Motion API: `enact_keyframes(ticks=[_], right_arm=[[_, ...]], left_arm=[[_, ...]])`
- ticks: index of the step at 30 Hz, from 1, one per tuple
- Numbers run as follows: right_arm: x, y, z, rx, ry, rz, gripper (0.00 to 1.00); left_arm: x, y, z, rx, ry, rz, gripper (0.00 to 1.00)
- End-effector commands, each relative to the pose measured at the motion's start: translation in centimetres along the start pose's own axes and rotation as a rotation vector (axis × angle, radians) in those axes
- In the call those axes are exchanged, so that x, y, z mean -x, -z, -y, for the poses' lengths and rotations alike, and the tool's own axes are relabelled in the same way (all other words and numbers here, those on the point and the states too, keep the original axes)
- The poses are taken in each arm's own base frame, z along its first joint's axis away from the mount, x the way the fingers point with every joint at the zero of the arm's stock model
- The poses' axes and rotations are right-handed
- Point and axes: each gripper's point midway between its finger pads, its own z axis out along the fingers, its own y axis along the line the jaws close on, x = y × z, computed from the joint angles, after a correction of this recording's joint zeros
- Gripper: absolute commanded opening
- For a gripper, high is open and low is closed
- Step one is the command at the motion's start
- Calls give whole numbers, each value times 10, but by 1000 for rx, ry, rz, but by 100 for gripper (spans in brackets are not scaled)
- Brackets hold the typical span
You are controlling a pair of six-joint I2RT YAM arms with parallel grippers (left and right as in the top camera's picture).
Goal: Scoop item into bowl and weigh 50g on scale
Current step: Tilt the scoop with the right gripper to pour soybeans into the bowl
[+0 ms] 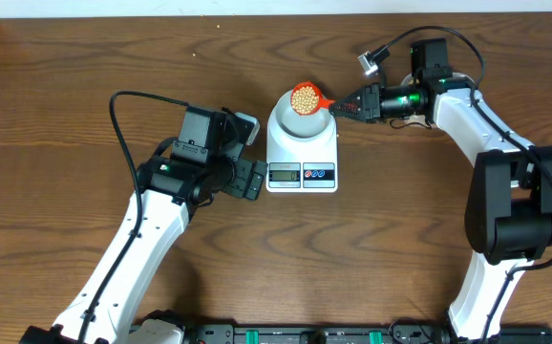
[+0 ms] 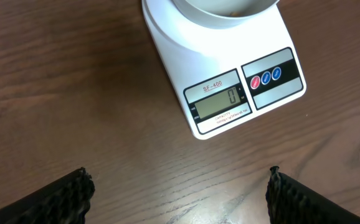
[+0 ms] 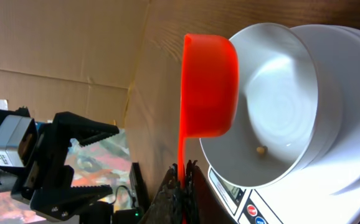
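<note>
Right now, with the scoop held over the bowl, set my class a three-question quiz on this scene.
1. True or false: the bowl stands on the scale.
2. What does the scale's display read? A) 0 B) 50 C) 25
3. Which holds the red scoop of beans, the left tool or the right tool?
Key: 1 true; 2 A; 3 the right tool.

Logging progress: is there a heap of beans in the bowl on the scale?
No, the right wrist view shows just one bean lying in the otherwise bare bowl.
</note>
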Motion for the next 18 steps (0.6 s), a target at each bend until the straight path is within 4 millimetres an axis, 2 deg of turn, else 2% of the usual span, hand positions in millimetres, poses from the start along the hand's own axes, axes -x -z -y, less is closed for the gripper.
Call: enact_keyframes(ticks=[1,9,18], right_arm=[[3,0,-5,-22,53,7,1],[14,8,-15,-98,120,43,1],[13,3,-13,-146,152,37,1]], left_arm=[[-2,-1,0,-7,1,-5,91],[-2,-1,0,-7,1,-5,91],[-2,-1,0,-7,1,-5,91]])
